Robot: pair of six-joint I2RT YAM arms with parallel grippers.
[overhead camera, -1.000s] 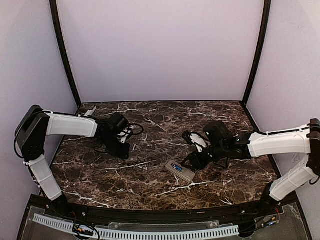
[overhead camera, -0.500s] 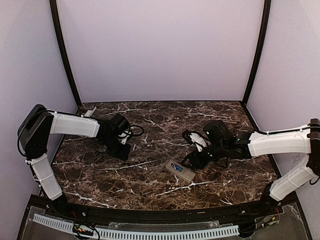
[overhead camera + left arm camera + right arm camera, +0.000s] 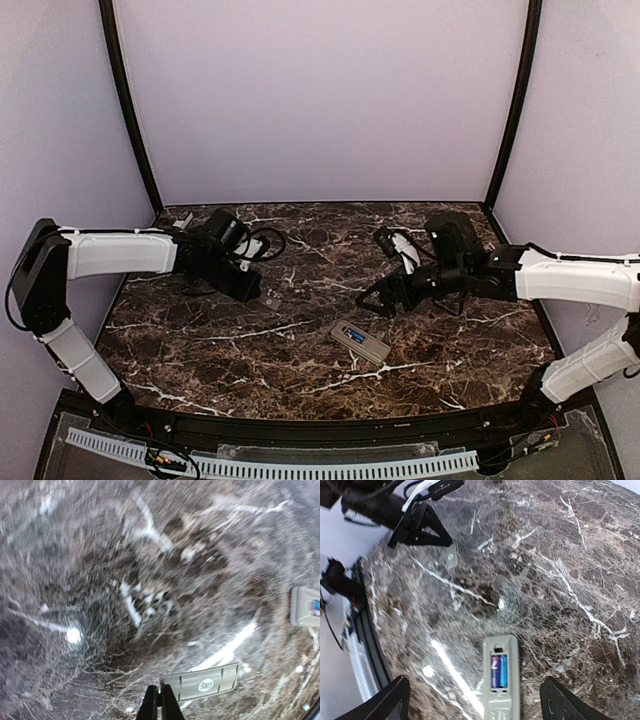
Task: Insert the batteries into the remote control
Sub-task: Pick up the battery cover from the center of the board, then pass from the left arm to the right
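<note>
The remote control (image 3: 501,677) lies back up on the marble, its open bay holding two blue batteries (image 3: 499,671) side by side. It also shows in the top view as the remote control (image 3: 360,343), and at the right edge of the left wrist view as the remote control (image 3: 305,607). My right gripper (image 3: 475,692) hovers above it, open wide, with nothing between its fingers. It is just beyond the remote in the top view (image 3: 378,302). My left gripper (image 3: 160,704) is shut on the edge of a thin pale grey cover (image 3: 200,682), off to the left (image 3: 250,288).
The dark marble table (image 3: 300,250) is walled by lilac panels with black corner posts. A slotted white rail (image 3: 300,465) runs along the near edge. The left gripper (image 3: 427,527) and the cover (image 3: 451,556) show far off in the right wrist view.
My right gripper opened wide and drew up and back from the remote. My left gripper closed on the grey cover and shifted slightly toward the back.
</note>
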